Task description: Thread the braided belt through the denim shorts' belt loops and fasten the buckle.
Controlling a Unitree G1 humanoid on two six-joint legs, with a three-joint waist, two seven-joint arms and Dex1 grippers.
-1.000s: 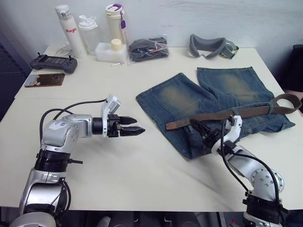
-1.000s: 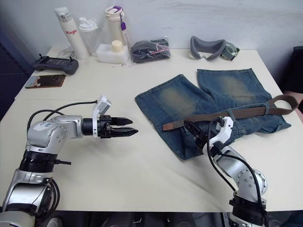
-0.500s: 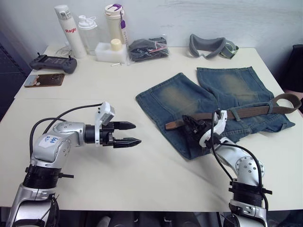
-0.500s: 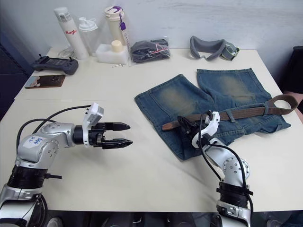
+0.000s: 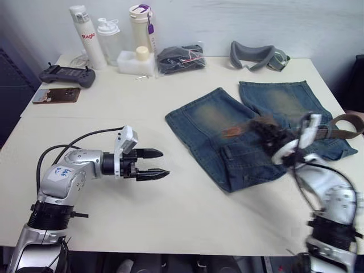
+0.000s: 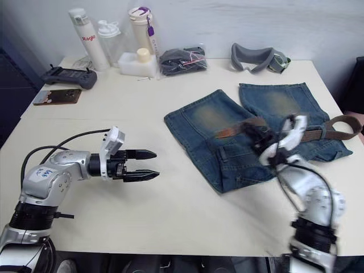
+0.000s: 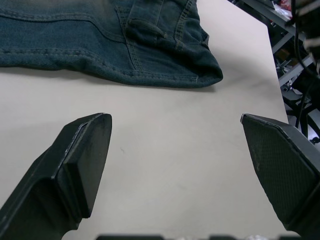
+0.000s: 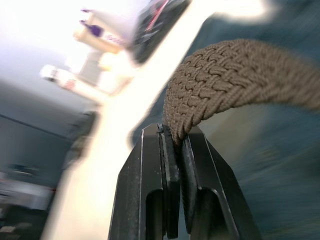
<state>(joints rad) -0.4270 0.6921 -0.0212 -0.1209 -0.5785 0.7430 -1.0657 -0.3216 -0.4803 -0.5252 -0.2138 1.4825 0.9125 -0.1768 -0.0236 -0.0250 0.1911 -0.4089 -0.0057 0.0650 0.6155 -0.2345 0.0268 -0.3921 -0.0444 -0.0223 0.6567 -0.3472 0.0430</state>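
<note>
The denim shorts (image 5: 227, 122) lie flat on the table, right of centre. The braided belt (image 6: 227, 132) lies across them, its brown tip pointing left and its far end curled in a loop (image 5: 347, 120) at the right edge. My right gripper (image 5: 266, 128) is over the shorts, shut on the belt (image 8: 225, 80), with the woven strap pinched between its fingers (image 8: 150, 165). My left gripper (image 5: 165, 163) hovers open over bare table left of the shorts, holding nothing. A narrow denim strip (image 7: 145, 27), possibly one of the belt loops, shows near the shorts' edge. The buckle is out of view.
Along the table's back stand three bottles (image 5: 79, 34), a white box (image 5: 133, 61), a dark bundle in clear plastic (image 5: 179, 58) and a grey headset (image 5: 256, 56). A black controller (image 5: 65, 75) and a brown phone (image 5: 55, 95) lie at the back left.
My right gripper has shut on the belt and swung to the right and away, dragging the belt's tip across the shorts. My left gripper has drawn back slightly and stayed open.
</note>
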